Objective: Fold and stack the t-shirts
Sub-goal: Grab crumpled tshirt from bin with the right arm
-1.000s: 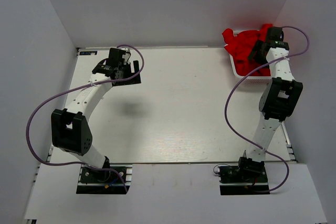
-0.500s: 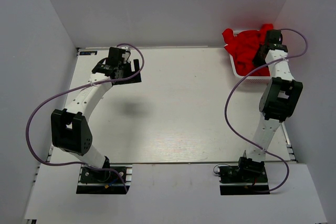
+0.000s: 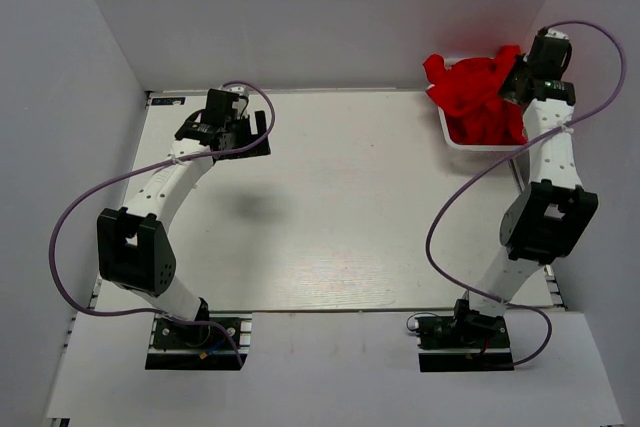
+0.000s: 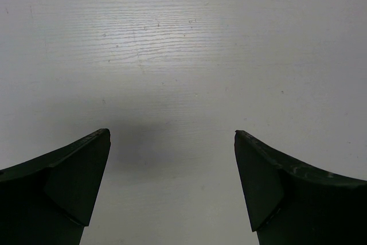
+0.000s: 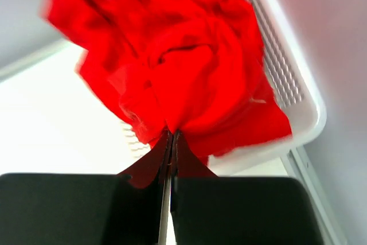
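Note:
A heap of crumpled bright red t-shirts (image 3: 474, 99) fills the white slotted basket (image 3: 450, 137) at the back right corner of the table. My right gripper (image 3: 516, 81) is over the basket's right side, shut on a fold of one red t-shirt (image 5: 189, 67), with the cloth pinched at the fingertips (image 5: 171, 136) and bunched up above the basket wall (image 5: 287, 78). My left gripper (image 3: 262, 127) hovers over the back left of the table, open; in the left wrist view only bare tabletop lies between its jaws (image 4: 172, 136).
The white wooden table (image 3: 340, 207) is enclosed by grey walls on the left, back and right. The basket sits close against the right wall. Purple cables loop from both arms.
My right gripper has shut on the red cloth and risen toward the back right, drawing the cloth up with it. The left arm has stayed still.

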You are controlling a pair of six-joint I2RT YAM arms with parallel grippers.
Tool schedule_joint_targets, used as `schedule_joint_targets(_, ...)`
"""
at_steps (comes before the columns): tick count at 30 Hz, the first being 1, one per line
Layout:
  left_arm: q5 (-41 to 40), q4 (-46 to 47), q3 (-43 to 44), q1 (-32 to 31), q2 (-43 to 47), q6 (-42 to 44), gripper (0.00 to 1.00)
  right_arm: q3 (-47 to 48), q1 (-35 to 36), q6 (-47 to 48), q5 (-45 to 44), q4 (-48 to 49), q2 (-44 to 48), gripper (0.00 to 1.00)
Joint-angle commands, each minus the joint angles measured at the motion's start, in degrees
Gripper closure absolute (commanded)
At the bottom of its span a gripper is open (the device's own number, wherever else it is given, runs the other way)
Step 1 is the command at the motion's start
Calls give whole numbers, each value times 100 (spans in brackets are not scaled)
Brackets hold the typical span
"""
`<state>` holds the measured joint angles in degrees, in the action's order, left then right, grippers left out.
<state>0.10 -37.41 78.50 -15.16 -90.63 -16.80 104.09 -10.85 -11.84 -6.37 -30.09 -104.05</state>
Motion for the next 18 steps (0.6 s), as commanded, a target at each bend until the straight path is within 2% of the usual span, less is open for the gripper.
schedule_joint_targets(1, 96, 181, 201, 22, 274, 1, 1, 216, -13, 199, 574, 608, 535, 100)
schedule_joint_targets(9, 201, 287, 201, 22, 326, -52, 1, 1814, 22, 16, 2332, 697, 702, 100)
schedule_joint_targets(10, 201, 287, 201, 22, 327, -52, 1, 2025, 22, -29, 2882, 758, 719, 100)
schedule_joint_targets(13, 201, 287, 201, 22, 379, -52, 1, 2168, 30, -441, 3718, 1293, 859, 100)
schedule_joint_targets(16, 201, 287, 201, 22, 432, -52, 1, 2002, 74, -1475, 4985, 2626, 983, 100)
schedule_joint_targets(18, 149, 287, 201, 22, 484, -52, 1, 1826, 153, -2370, 6229, 3969, 922, 100)
